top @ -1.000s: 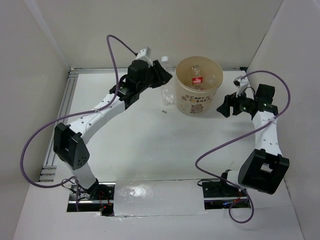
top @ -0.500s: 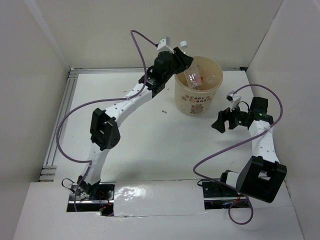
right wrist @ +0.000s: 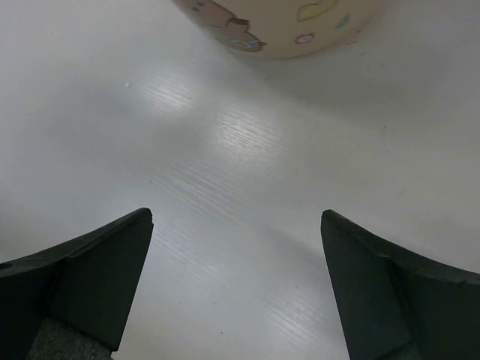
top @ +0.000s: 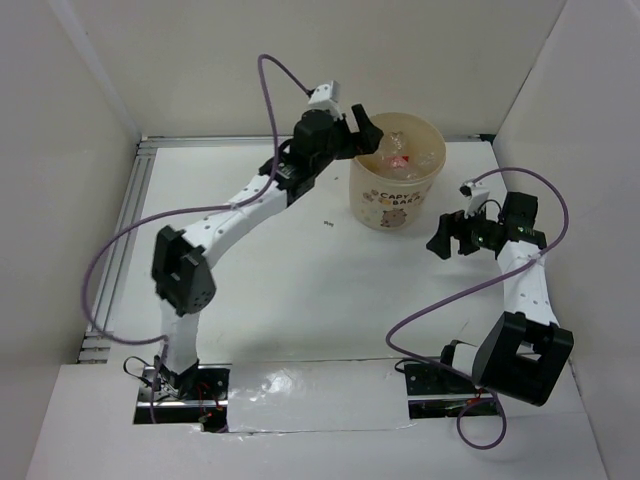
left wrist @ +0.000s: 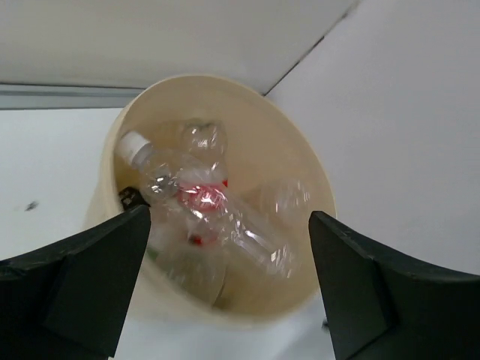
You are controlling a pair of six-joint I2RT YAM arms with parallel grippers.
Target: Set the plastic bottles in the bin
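Note:
The bin (top: 397, 200), a cream tub with cartoon print, stands at the back of the table. Several clear plastic bottles (top: 402, 155) lie inside it, one with a red label (left wrist: 201, 196) and a white cap (left wrist: 133, 144). My left gripper (top: 366, 135) hangs over the bin's left rim (left wrist: 247, 81). It is open, and nothing sits between its fingers (left wrist: 97, 277). My right gripper (top: 442, 236) hovers low over the bare table, right of the bin (right wrist: 277, 26). It is open and empty (right wrist: 236, 217).
A small dark speck (top: 327, 223) lies on the table left of the bin. An aluminium rail (top: 120, 240) runs along the left edge and white walls close in the sides. Foil tape (top: 310, 392) covers the near edge between the arm bases.
My left arm lifted a bottle from beside the bin to above it, then opened; the bottle now lies inside. The right gripper opened wide and drew back slightly.

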